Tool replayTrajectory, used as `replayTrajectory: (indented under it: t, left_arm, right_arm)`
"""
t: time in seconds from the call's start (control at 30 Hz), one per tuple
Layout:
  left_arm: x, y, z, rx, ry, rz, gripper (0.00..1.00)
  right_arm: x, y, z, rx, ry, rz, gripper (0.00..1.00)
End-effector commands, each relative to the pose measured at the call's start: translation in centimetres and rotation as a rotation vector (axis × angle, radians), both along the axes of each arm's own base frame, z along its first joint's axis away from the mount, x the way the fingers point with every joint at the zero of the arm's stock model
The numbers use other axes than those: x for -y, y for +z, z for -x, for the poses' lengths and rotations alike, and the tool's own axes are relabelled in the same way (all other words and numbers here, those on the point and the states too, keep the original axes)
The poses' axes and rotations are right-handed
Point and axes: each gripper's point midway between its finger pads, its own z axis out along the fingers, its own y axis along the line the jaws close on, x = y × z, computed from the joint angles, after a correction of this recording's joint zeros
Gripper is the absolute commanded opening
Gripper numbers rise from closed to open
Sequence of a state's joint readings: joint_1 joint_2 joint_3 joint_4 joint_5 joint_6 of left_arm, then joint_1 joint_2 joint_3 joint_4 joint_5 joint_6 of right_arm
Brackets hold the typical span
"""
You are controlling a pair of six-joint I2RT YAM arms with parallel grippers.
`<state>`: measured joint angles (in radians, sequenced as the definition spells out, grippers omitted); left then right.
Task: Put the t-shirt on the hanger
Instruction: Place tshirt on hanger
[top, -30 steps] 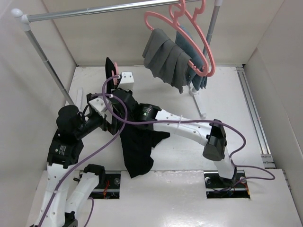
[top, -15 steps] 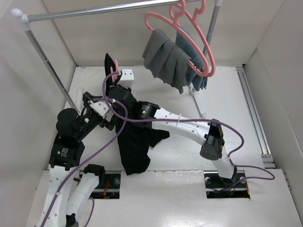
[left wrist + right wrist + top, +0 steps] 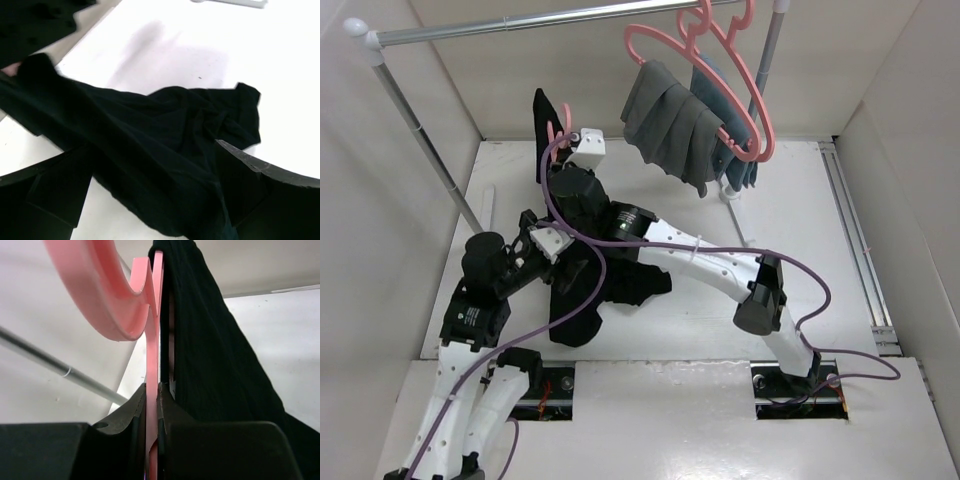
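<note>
The black t-shirt (image 3: pixel 575 300) hangs from the pink hanger (image 3: pixel 559 137) at the back left and trails down onto the white table. My right gripper (image 3: pixel 566 163) is shut on the hanger's thin neck below the hook (image 3: pixel 152 340), and the shirt (image 3: pixel 215 350) drapes right beside it. In the right wrist view my right gripper (image 3: pixel 152 396) has both jaws pressed on the pink strip. My left gripper (image 3: pixel 570 272) is open high above the table, beside the hanging shirt. In the left wrist view my left gripper (image 3: pixel 152 150) straddles a fold of the shirt (image 3: pixel 150 125) with the jaws wide apart.
A metal rail (image 3: pixel 520 20) runs across the back on a slanted post (image 3: pixel 420 130). Two other pink hangers hang from it at the right, with a dark grey garment (image 3: pixel 670 110) and a blue-grey garment (image 3: pixel 740 165). The rack's foot (image 3: pixel 735 195) stands on the table.
My right gripper has lifted the hanger and shirt higher and further back. The shirt's lower end has slid left. My left arm has lowered its gripper beside the shirt.
</note>
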<state>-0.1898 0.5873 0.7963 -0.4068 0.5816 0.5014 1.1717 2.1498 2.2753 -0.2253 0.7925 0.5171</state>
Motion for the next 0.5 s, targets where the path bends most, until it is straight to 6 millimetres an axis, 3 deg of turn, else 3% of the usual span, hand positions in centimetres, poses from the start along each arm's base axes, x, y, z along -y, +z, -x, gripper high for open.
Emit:
replayTrajectory:
  t: [0.0, 0.03, 0.07, 0.2, 0.33, 0.47]
  left_arm:
    - [-0.6, 1.5, -1.5, 0.034, 0.094, 0.062, 1.00]
    - [-0.8, 1.8, -1.7, 0.055, 0.103, 0.053, 1.00]
    - [-1.2, 2.3, -1.8, 0.089, 0.120, 0.043, 1.00]
    - [-2.4, 3.6, -2.5, 0.159, 0.171, -0.006, 1.00]
    - [-2.5, 3.2, -3.3, 0.102, 0.177, -0.042, 1.00]
    - [-2.4, 2.8, -4.0, 0.069, 0.176, -0.051, 1.00]
  right_arm:
    - [0.0, 4.6, 0.5, 0.051, -0.004, -0.159, 0.00]
    - [-0.1, 3.8, 0.4, 0.044, -0.004, -0.142, 0.00]
    - [0.3, 4.4, 0.5, 0.049, -0.014, -0.151, 0.00]
    - [0.1, 3.7, 0.5, 0.043, -0.004, -0.137, 0.00]
    - [-0.1, 3.9, 0.4, 0.055, -0.003, -0.119, 0.00]
    - [-0.2, 2.8, 0.3, 0.049, -0.003, -0.072, 0.00]
